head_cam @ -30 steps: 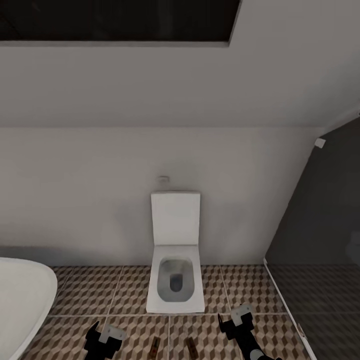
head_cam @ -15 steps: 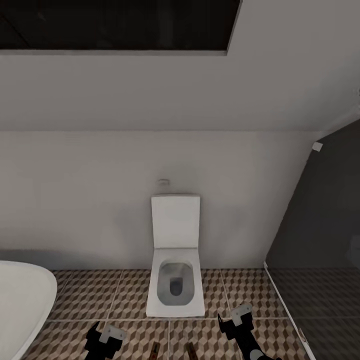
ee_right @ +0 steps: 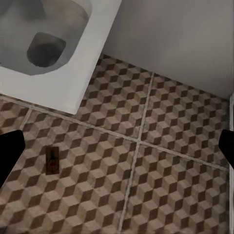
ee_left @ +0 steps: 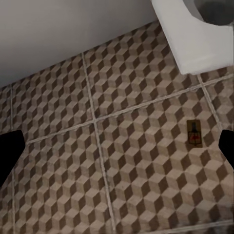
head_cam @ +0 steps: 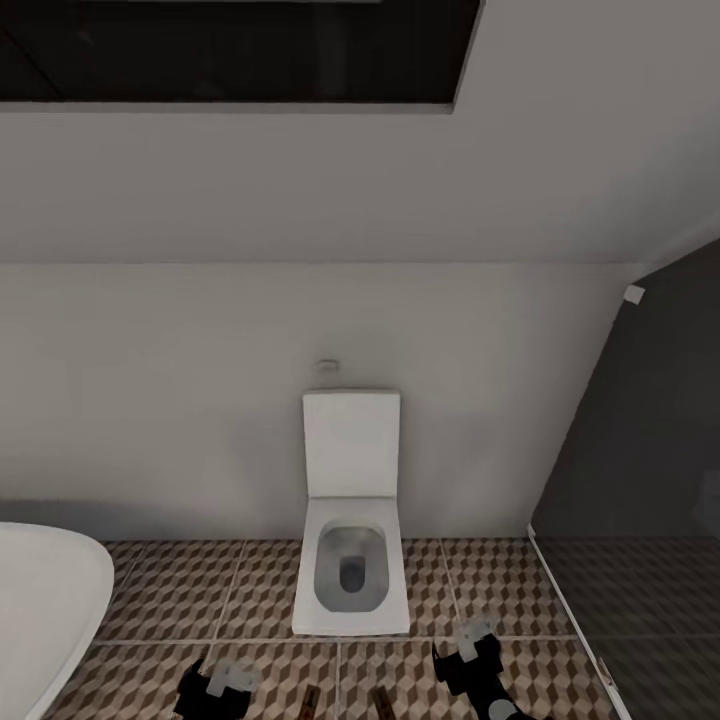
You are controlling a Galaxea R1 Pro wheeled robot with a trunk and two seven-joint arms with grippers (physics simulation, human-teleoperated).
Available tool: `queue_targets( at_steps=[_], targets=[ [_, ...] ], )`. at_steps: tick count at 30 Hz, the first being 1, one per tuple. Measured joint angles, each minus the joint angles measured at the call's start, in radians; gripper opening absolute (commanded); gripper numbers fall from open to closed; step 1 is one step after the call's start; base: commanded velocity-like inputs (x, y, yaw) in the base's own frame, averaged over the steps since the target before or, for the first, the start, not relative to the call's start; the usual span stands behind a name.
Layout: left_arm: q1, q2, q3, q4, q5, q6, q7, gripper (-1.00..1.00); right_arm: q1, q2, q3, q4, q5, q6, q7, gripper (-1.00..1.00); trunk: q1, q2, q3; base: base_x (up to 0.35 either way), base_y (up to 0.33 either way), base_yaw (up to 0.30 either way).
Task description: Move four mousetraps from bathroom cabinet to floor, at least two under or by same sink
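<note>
2 mousetraps on bathroom floor by toilet | both jaws wide apart, empty | next: back off slow, don't clip traps, fetch rest from cabinet

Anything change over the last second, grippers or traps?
The view tilted up slightly, so everything sits lower in frame. Both grippers dropped a little: left gripper, right gripper, both open and empty. The two mousetraps lie unmoved on the floor before the toilet.

No readable text, label, brand, number or sign is seen in any view; the surfaces shown are unmarked by lettering.
</note>
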State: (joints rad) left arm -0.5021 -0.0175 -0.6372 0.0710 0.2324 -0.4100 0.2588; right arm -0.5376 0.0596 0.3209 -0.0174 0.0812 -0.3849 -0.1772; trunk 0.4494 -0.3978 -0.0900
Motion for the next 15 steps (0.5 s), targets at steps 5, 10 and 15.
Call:
queue_targets(
  at_steps=[5,10,15],
  targets=[
    [0.032,0.0,0.001,0.0,0.006,0.057,-0.001,1.0,0.045,0.001,-0.001,0.001,-0.023,0.037,0.043,1.0,0.0,0.0,0.0,0.0,0.0,0.0],
    [0.076,-0.001,0.001,0.0,0.037,0.092,-0.006,1.0,0.082,-0.001,-0.004,0.002,-0.057,0.056,0.069,1.0,0.0,0.0,0.0,0.0,0.0,0.0],
    [0.148,0.005,0.002,0.001,0.118,0.104,-0.065,1.0,0.115,-0.005,-0.006,0.002,-0.097,0.138,0.08,1.0,0.0,0.0,0.0,0.0,0.0,0.0]
  ],
)
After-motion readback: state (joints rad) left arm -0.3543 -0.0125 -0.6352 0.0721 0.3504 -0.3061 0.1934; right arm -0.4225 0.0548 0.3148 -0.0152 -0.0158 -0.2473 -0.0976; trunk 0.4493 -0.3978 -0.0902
